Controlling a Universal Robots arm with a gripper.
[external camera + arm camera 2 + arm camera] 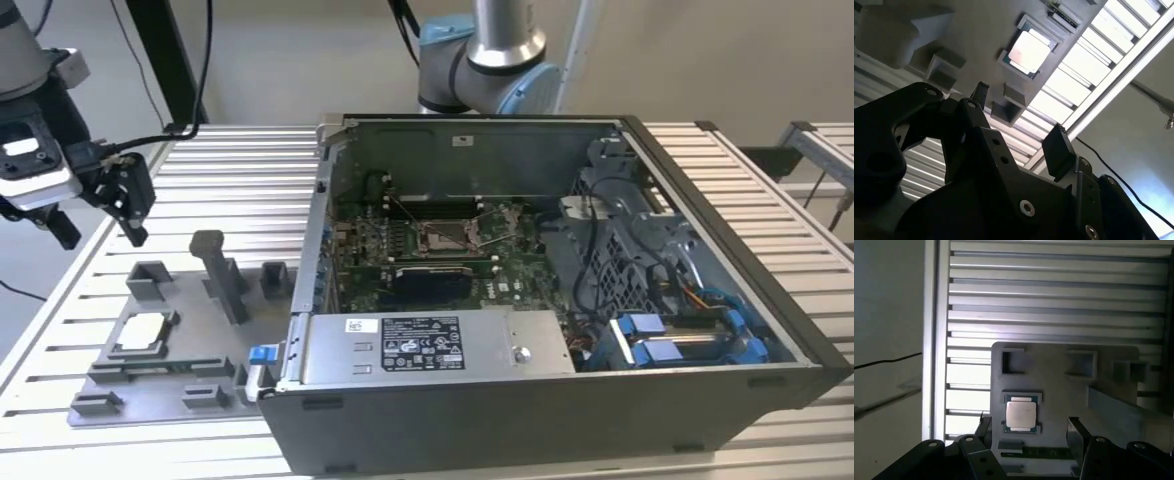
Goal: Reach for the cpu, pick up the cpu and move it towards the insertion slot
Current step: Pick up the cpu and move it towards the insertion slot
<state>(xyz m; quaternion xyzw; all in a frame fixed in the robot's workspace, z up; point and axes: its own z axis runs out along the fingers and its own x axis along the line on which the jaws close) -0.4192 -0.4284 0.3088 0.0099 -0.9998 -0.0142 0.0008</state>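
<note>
The claw [103,238] hangs above the slatted worktop [781,190] at the exterior view's left. It is over the far end of the grey tray [200,372], with its two black fingers [131,205] spread wide and nothing between them.

The cpu [144,333] lies flat in a square recess of that tray, silvery face up. It sits on the tray's left part in the exterior view and is clearly apart from the claw. In both wrist views the chip shows beyond the fingertips. In the first wrist view it sits roughly in line with the gap between them, so the claw looks aimed at it but is not down at its level.

The insertion slot [447,235] lies inside the open computer case [534,420], on the board towards the case's far wall. It is well apart from the tray, to the exterior view's right.

As I judge it, the work stands in the reaching step. The chip is untouched in its recess, so closing on it, lifting it and carrying it across to the slot are all left to do.
</note>
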